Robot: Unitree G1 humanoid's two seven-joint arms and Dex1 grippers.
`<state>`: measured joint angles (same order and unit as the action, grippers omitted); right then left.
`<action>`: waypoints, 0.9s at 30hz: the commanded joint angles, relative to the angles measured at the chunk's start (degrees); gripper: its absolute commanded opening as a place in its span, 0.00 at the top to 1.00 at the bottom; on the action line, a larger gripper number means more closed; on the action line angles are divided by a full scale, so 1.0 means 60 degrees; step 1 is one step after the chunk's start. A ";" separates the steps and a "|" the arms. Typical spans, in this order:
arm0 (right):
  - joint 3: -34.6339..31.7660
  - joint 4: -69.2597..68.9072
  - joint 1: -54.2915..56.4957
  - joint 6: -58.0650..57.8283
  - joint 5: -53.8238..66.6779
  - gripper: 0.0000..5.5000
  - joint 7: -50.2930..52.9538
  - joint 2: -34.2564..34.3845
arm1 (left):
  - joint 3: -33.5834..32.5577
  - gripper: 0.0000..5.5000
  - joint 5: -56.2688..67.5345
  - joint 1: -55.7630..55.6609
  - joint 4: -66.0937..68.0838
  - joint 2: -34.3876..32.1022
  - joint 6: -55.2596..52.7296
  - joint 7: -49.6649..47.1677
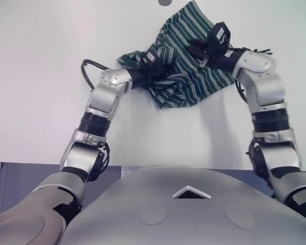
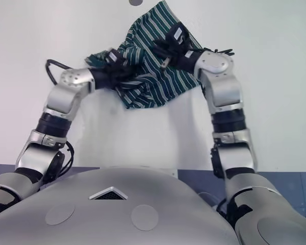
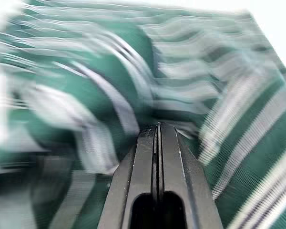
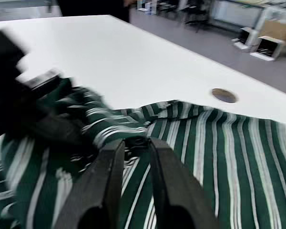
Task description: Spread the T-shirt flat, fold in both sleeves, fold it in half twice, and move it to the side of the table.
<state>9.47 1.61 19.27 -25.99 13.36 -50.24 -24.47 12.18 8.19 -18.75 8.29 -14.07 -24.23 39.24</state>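
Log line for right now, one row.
shirt: crumpled on table, not flat | left gripper: shut on shirt | right gripper: partly open at shirt

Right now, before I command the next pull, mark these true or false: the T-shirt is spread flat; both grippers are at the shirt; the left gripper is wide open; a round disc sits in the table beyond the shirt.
The T-shirt is spread flat: false. The T-shirt lies bunched and wrinkled on the table.
Both grippers are at the shirt: true. The left gripper and the right gripper both meet the fabric.
The left gripper is wide open: false. Its fingers are closed together.
A round disc sits in the table beyond the shirt: true. See the dark disc.
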 commanded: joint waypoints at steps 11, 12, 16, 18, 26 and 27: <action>0.0028 -0.0693 -0.0530 -0.3430 0.1802 0.65 0.0535 0.0320 | -0.1472 1.00 0.0158 -0.0645 -0.0046 -0.3092 0.0890 0.1366; 0.0051 -0.0610 -0.0522 -0.3571 0.1843 0.65 0.0525 0.0298 | -0.1389 1.00 0.0076 -0.0611 -0.0003 -0.3114 0.1012 0.1388; 0.0241 -0.0673 -0.0520 -0.3988 0.1931 0.73 0.0266 0.0080 | -0.1180 1.00 -0.0182 -0.0460 0.0047 -0.3248 0.1382 0.1532; 0.0260 -0.0697 -0.0500 -0.4093 0.1947 0.79 0.0215 0.0003 | -0.1064 1.00 -0.0323 -0.0390 0.0103 -0.3421 0.1643 0.1722; -0.0007 -0.0512 -0.0133 -0.3985 0.1873 0.77 0.0524 0.0016 | -0.0772 0.90 -0.0538 -0.0574 0.0942 -0.4014 0.2521 0.2865; -0.0021 -0.0574 -0.0117 -0.4010 0.1898 0.73 0.0524 0.0009 | -0.0728 0.86 -0.0588 -0.0654 0.1148 -0.4005 0.2625 0.2938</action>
<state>9.90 -0.85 17.12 -49.64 24.54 -47.69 -24.07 6.95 5.96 -21.17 13.44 -37.16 -9.60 55.80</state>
